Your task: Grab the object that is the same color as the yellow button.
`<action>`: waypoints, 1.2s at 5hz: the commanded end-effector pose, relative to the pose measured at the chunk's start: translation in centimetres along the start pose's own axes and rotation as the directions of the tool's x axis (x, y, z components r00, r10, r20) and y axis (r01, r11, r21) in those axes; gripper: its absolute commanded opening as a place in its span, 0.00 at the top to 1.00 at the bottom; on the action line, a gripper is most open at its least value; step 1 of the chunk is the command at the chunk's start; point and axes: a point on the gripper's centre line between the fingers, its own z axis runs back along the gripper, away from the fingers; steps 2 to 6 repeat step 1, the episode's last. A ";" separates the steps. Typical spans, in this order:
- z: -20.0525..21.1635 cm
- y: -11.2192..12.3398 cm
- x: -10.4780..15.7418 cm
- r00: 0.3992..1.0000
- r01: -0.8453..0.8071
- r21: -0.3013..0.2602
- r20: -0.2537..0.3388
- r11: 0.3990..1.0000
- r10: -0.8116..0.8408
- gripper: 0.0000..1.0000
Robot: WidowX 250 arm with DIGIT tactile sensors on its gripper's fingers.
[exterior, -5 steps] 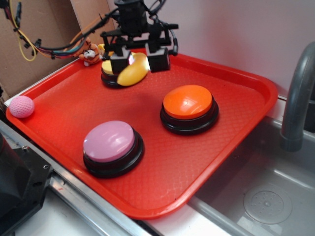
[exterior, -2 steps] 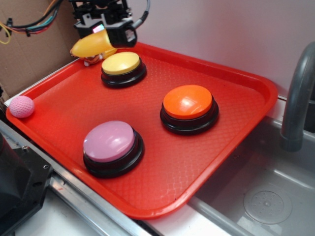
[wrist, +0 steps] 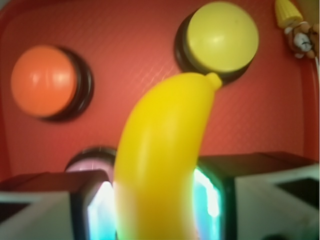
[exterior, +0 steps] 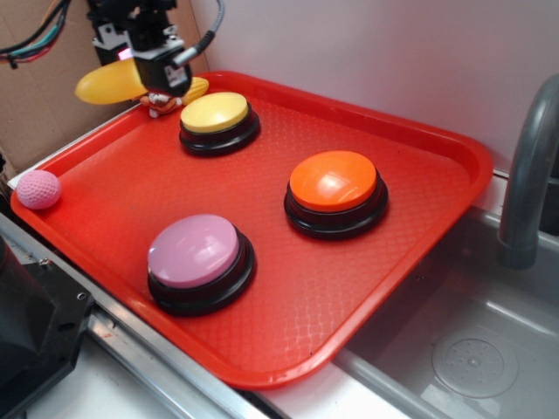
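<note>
The yellow toy banana (exterior: 109, 86) hangs in the air above the tray's far left corner, held by my gripper (exterior: 150, 77), which is shut on it. In the wrist view the banana (wrist: 162, 150) fills the middle, squeezed between the two fingers (wrist: 210, 192), its tip pointing toward the yellow button (wrist: 222, 36). From outside, the yellow button (exterior: 214, 113) sits on the tray just right of the gripper, untouched.
The red tray (exterior: 419, 148) also carries an orange button (exterior: 334, 181) and a pink button (exterior: 193, 250). An orange tiger figure (exterior: 160, 102) and a ridged yellow cone (wrist: 286, 12) lie at the far corner. A pink ball (exterior: 37, 188) sits in the tray's left corner; a sink (exterior: 472, 349) and faucet (exterior: 528, 175) stand to the right.
My gripper has carried the banana up and leftward, from over the yellow button to beyond the tray's far left corner. The buttons have not moved.
</note>
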 end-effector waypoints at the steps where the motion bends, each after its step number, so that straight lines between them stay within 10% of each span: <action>1: 1.3 2.7 -0.5 0.994 -0.062 -0.066 0.085 0.996 0.068 1.00; 6: 1.3 2.7 -0.5 0.994 -0.062 -0.066 0.085 0.996 0.068 1.00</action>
